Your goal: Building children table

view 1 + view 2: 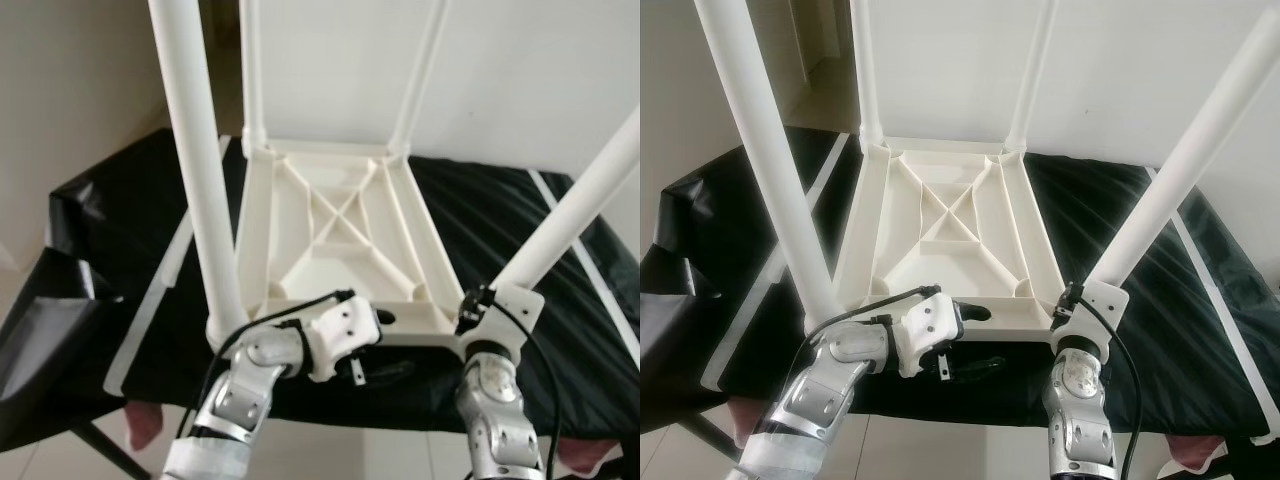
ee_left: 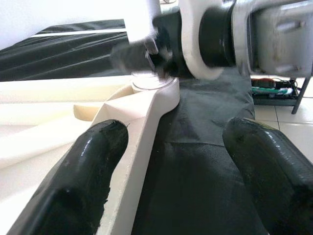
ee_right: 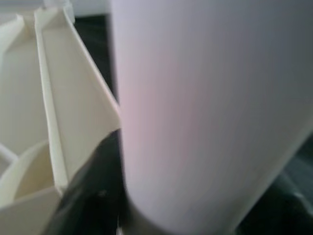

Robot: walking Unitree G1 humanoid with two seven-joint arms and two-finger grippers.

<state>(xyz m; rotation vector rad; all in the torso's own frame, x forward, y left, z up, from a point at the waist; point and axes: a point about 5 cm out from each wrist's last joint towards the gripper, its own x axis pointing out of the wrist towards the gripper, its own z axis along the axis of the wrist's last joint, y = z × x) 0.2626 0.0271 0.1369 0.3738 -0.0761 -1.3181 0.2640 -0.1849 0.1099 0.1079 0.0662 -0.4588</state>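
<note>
Black-covered table (image 1: 500,215) carries an upturned white children's table top (image 1: 335,235), legs up; left gripper (image 2: 168,171), fingers spread, straddles its near rim, while right gripper (image 1: 478,312), finger state indiscernible, meets the near-right leg (image 1: 570,205).

upturned table (image 1: 335,235), four legs up

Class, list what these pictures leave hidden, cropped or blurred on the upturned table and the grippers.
- Leg tops: cut by the upper edge, both eye views.
- Right gripper fingers: hidden behind the near right leg; right wrist view is blurred by it.
- Right arm's end: blurred, left wrist view.
- Left gripper lower finger: hard to make out against the black cloth, both eye views.
</note>
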